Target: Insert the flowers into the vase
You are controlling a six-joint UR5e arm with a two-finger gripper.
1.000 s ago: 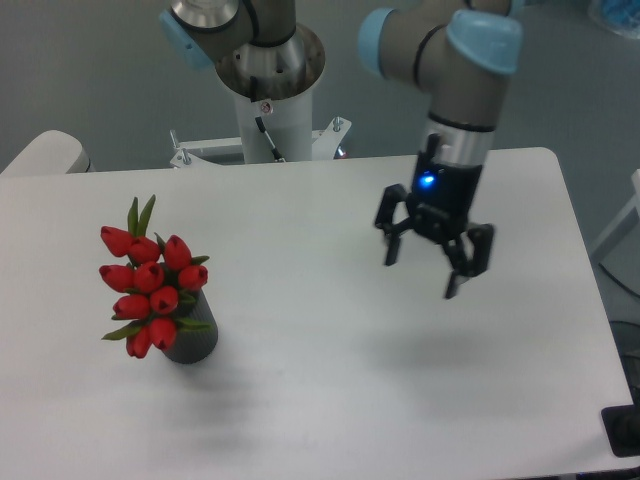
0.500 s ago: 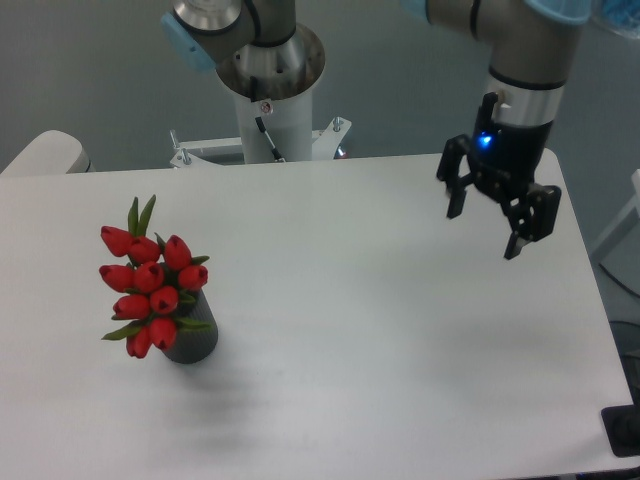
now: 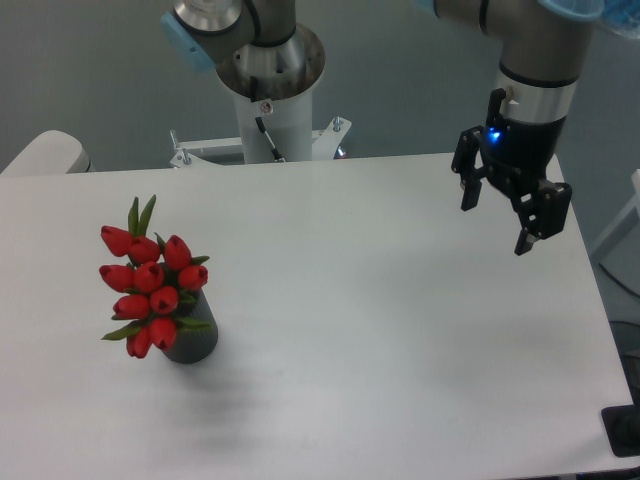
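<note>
1. The flowers (image 3: 150,288) stand in the vase (image 3: 190,340) on the left part of the table (image 3: 350,350), toward the near edge. The red buds are bunched above and to the left of the dark rim, and green leaves poke up at the top.

2. From where I stand, the job looks done: the stems go down into the vase and nothing is holding them.

3. The bunch leans left and spreads wider than the vase beneath it. That, I'd say, is the main risk. The load looks top-heavy, so a bump to the table or a brush from the arm might tip the whole thing over or pull the stems out.

4. I can't see how deep the stems sit, since the buds hide the mouth of the vase. If they are only shallowly in, the bunch could slump out on its own.

5. The gripper (image 3: 497,224) hangs over the far right of the table, well apart from the flowers. Its jaws are spread wide, holding nothing and touching nothing, and a blue light glows on its body.

6. With that much gap between arm and vase, a knock seems unlikely unless the arm swings left low over the table.
</note>
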